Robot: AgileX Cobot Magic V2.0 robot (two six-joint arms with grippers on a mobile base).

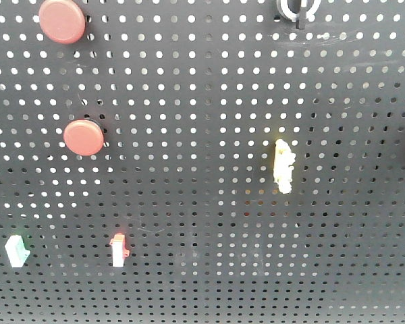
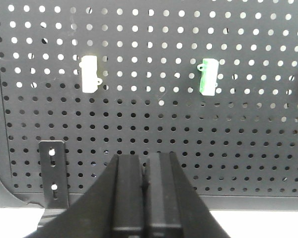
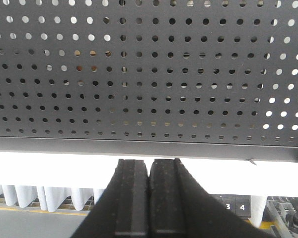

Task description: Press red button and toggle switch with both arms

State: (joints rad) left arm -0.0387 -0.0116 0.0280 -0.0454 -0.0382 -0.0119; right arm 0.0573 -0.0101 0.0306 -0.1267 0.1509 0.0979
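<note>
The front view is filled by a dark perforated pegboard. The red button sits at its upper left corner, partly cut off by the top edge of the picture. The toggle switch is well apart from it at the upper right, also cropped. Only the lower part of its pale ring and a dark stick show.

Below the red button hangs a smaller red disc with a dark collar behind it. A yellow clip-like piece stands upright right of centre, below the toggle switch. Along the lower left are a red-and-white rocker and, further left, a green-and-white block. No arm shows in this view, and nothing covers either task item.

In the left wrist view the left gripper has its two dark fingers pressed together on nothing, apart from the board. It faces a low part of the board that carries a white switch block and a green switch block. A black slotted bracket is at the lower left.

In the right wrist view the right gripper is likewise closed on nothing, below the board's bottom rail. The digits "3" and "4" read white on a dark strip at the lower right.
</note>
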